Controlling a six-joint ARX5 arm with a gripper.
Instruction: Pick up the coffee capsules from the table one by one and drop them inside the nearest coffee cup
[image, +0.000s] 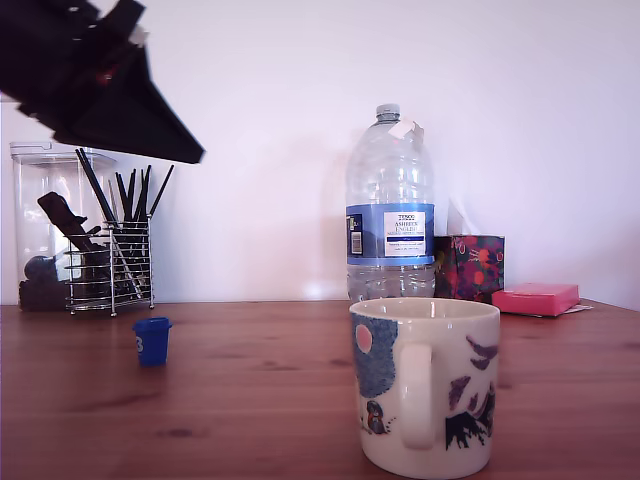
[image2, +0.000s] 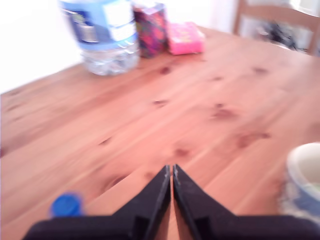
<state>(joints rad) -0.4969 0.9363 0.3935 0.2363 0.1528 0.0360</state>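
A dark blue coffee capsule (image: 152, 340) with a white numeral stands on the reddish-brown wooden table (image: 260, 380) at the exterior view's left; the wrist view shows it blurred (image2: 66, 205) beside my fingers. The cream coffee cup (image: 426, 388), painted with blue and purple birds and an orange dot, stands at the front right of the exterior view, and its rim shows in the wrist view (image2: 305, 180). My black gripper (image2: 172, 172) hangs high in the air at the exterior view's upper left (image: 190, 152), shut, with nothing between its fingers. Only this one capsule is in view.
A large clear water bottle (image: 390, 210) stands behind the cup, with a patterned box (image: 470, 266) and a pink box (image: 536, 298) to its right in the exterior view. A wire holder of black utensils (image: 112, 262) and a clear jar (image: 45, 220) stand at back left.
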